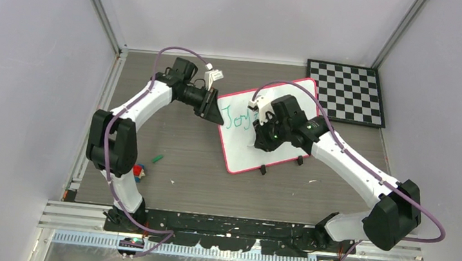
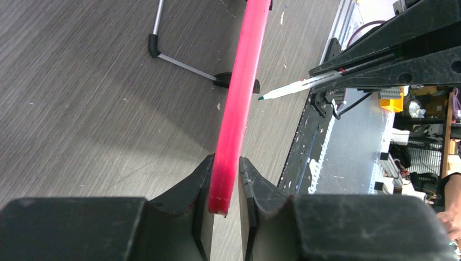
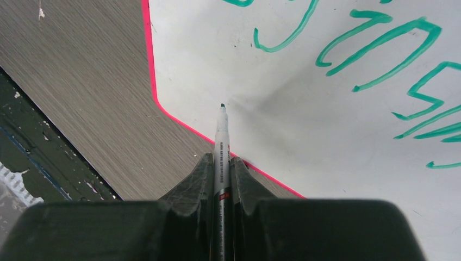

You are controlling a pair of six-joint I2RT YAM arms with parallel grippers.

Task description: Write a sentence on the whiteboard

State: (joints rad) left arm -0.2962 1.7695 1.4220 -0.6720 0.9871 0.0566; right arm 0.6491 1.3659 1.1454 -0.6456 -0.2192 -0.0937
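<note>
Grey wood tabletop (image 1: 197,179): left jaws pinch the whiteboard (image 1: 239,147) rim; right jaws clamp a green marker (image 3: 222,136) over it.

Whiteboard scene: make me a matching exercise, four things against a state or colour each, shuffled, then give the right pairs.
Things:
1. left gripper
2. right gripper
3. checkered board
4. lettering

States:
A. green, on the whiteboard
B. shut on the marker
C. black-and-white, at the far right
D. shut on the whiteboard's pink rim

Pairs: 1-D, 2-B, 3-C, 4-A.
</note>
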